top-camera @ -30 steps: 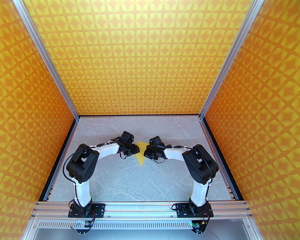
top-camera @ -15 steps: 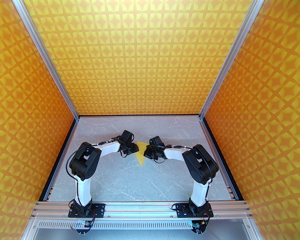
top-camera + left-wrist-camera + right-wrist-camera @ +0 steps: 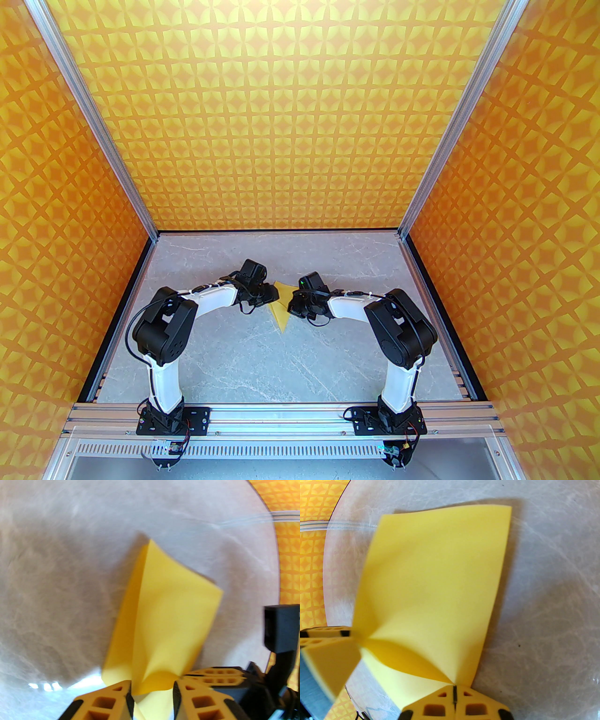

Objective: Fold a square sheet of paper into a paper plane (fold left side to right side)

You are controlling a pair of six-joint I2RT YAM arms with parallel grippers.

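The yellow sheet of paper [image 3: 281, 313], part-folded into a paper plane shape with its sharp point toward me, lies mid-table between both grippers. My left gripper [image 3: 274, 296] stands at its left edge. In the left wrist view a raised, bulging flap of the paper [image 3: 164, 611] runs into the gap between the orange fingers [image 3: 110, 700], and the left gripper [image 3: 152, 698] is still apart. My right gripper [image 3: 454, 696] is shut on the paper's right corner, and the sheet [image 3: 436, 578] fans out beyond it. The right gripper [image 3: 293, 305] sits low on the table.
Grey marble tabletop [image 3: 290, 365] lies bare in front of the arms. Orange star-patterned walls [image 3: 281, 131] close the back and both sides. Aluminium posts [image 3: 154, 225] mark the far corners. In the left wrist view the right gripper's fingers [image 3: 218, 675] lie close by.
The left gripper's jaws have narrowed around the paper's left flap and it has shifted slightly up and right. The flap stands a little higher. The right arm has not moved.
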